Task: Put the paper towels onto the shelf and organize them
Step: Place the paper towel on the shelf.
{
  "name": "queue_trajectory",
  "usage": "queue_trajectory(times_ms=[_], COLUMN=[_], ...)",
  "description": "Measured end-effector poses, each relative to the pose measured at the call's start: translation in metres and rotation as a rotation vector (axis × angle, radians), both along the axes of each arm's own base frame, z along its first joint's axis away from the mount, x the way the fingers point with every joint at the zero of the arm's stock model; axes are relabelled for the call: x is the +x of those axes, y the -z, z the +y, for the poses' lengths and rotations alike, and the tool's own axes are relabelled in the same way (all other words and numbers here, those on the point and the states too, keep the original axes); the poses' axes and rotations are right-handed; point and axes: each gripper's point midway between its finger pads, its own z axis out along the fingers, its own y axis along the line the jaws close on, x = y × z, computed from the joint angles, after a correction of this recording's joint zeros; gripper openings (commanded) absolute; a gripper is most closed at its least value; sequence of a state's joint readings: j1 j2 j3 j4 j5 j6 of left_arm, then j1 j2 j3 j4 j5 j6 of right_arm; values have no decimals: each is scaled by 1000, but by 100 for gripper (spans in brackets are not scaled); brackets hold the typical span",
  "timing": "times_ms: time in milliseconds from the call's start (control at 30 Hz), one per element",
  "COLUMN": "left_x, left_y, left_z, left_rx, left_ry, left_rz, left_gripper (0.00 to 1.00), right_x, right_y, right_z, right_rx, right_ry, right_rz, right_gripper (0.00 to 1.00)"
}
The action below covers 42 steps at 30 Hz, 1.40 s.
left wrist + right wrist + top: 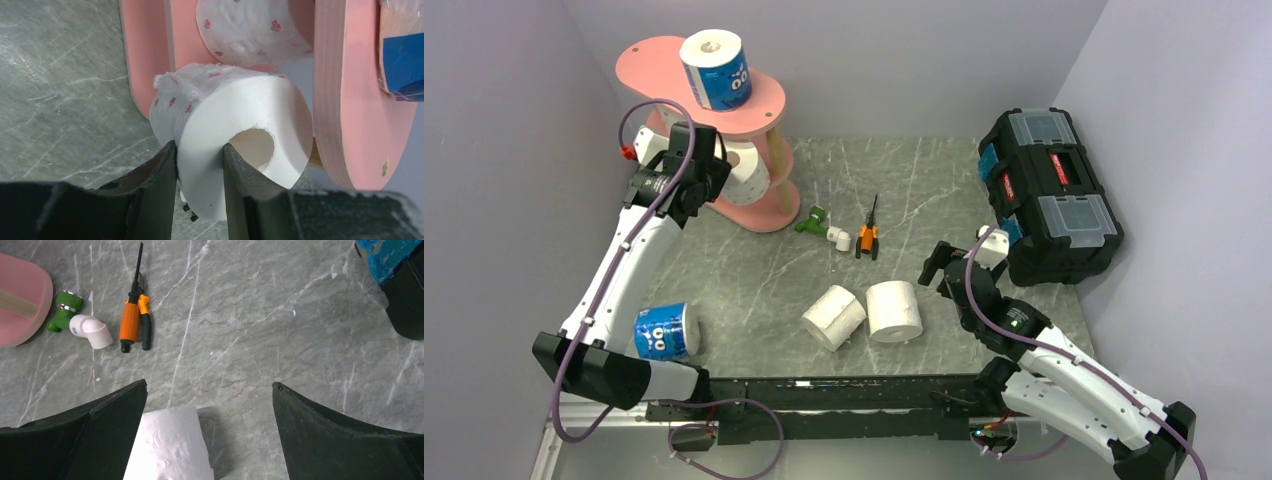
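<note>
The left hand (199, 147) pinches the wall of a pink-dotted paper roll (240, 110) beside the pink shelf (345, 100), while the right hand (210, 384) hangs wide open by a plain roll (170, 445) on the table (300, 315).

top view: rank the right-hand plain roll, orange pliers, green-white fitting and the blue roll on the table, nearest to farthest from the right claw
1. right-hand plain roll, just beside the right claw
2. orange pliers, mid-table
3. green-white fitting, by the foot of the shelf
4. blue roll, far left at the near edge
</note>
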<state>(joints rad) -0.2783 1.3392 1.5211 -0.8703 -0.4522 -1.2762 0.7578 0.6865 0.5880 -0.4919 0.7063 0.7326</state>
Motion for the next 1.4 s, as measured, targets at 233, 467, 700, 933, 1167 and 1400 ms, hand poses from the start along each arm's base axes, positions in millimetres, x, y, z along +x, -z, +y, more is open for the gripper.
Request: queue_trajectory(times_ms=[233, 467, 700, 933, 1167, 1400], left_x=[6, 8, 10, 16, 18, 26], left_y=[-10, -14, -15, -10, -10, -21], left_z=[-6, -8, -8, -8, -9, -14], left_rx=[-28, -38, -46, -52, -52, -79], left_ry=[15, 20, 16, 6, 5, 17], left_rz=[-39, -55, -63, -58, -60, -112], left_gripper=[18, 19, 26, 37, 46, 51], right_x=[0, 0, 0, 0, 0, 0], right_y=[2, 2, 2, 0, 0, 0], right_z=[0, 0, 0, 0, 0, 0], right_rx=[-6, -7, -5, 1, 1, 1], right_ry=[0, 0, 0, 0, 0, 0], right_rz=[7, 7, 5, -1, -1, -1], right_gripper=[98, 98, 98, 98, 98, 98])
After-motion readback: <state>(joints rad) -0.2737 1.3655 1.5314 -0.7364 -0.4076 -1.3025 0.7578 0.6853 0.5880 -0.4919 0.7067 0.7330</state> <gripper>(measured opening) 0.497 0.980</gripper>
